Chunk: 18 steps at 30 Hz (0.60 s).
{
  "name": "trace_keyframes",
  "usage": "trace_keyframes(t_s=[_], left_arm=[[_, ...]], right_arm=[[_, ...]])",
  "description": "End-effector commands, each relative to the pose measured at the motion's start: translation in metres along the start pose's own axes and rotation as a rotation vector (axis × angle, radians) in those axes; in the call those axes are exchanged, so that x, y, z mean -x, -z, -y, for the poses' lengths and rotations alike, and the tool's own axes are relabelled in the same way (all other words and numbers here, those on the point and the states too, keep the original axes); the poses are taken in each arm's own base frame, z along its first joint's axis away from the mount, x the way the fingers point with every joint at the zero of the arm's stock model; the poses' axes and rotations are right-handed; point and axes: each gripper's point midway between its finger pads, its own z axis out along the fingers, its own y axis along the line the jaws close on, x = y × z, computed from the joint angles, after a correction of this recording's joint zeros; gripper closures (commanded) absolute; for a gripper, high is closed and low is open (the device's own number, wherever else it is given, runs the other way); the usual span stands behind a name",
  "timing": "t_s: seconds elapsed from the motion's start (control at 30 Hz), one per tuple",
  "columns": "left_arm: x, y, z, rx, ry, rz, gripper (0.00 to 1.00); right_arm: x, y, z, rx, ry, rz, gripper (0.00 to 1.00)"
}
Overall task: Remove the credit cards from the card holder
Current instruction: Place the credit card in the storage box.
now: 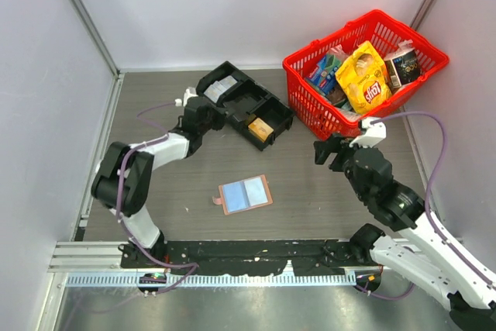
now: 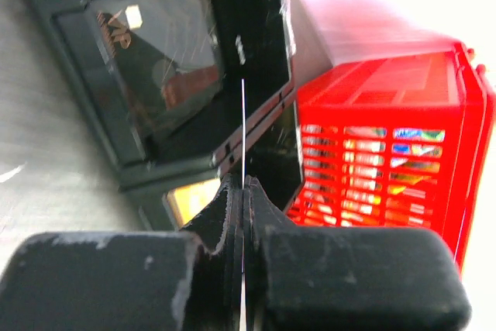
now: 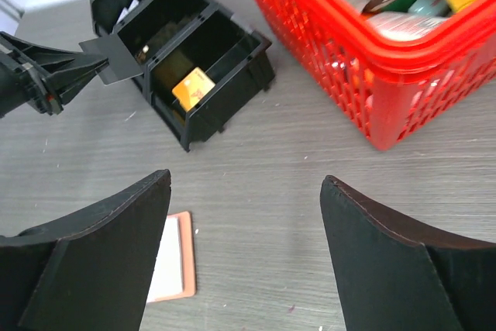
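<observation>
The card holder (image 1: 246, 194) lies open on the table, pale blue panels up inside a salmon-pink rim; its corner (image 3: 186, 257) shows beside my right gripper's left finger. My left gripper (image 1: 208, 108) is over the black compartment tray (image 1: 244, 106), shut on a dark card (image 3: 112, 60) that stands out from its tips. In the left wrist view that card (image 2: 242, 114) shows edge-on as a thin line between the closed jaws (image 2: 242, 185). My right gripper (image 3: 246, 182) is open and empty above bare table, to the right of the holder (image 1: 333, 149).
An orange card (image 3: 192, 87) lies in one compartment of the black tray (image 3: 225, 44). A red basket (image 1: 364, 67) full of snack packets stands at the back right, close behind the right gripper. White walls enclose the table on the left, back and right.
</observation>
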Motion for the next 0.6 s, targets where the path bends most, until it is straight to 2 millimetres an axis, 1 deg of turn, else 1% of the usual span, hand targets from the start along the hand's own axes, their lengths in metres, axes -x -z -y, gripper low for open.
trace_keyframes(t_s=[0.0, 0.07, 0.13, 0.2, 0.33, 0.47, 0.57], left_arm=[[0.035, -0.033, 0.031, -0.074, 0.032, 0.122, 1.00], [0.041, -0.048, 0.030, -0.061, 0.039, 0.132, 1.00], [0.042, -0.061, 0.022, -0.032, 0.051, 0.141, 1.00], [0.045, -0.069, 0.015, -0.013, 0.067, 0.156, 1.00], [0.044, -0.082, 0.005, 0.012, 0.080, 0.159, 0.99], [0.039, -0.094, -0.007, 0.051, 0.059, 0.136, 0.98], [0.037, -0.096, -0.012, 0.071, 0.055, 0.125, 0.94]], right_arm=[[0.012, 0.007, 0.025, -0.098, 0.034, 0.074, 0.18], [0.012, 0.008, 0.028, -0.109, 0.044, 0.080, 0.18], [0.011, 0.008, 0.031, -0.120, 0.049, 0.082, 0.18], [0.012, 0.009, 0.033, -0.124, 0.048, 0.088, 0.18], [0.012, 0.010, 0.034, -0.126, 0.046, 0.095, 0.17], [0.010, 0.010, 0.033, -0.121, 0.046, 0.090, 0.17], [0.013, 0.011, 0.033, -0.120, 0.047, 0.096, 0.17]])
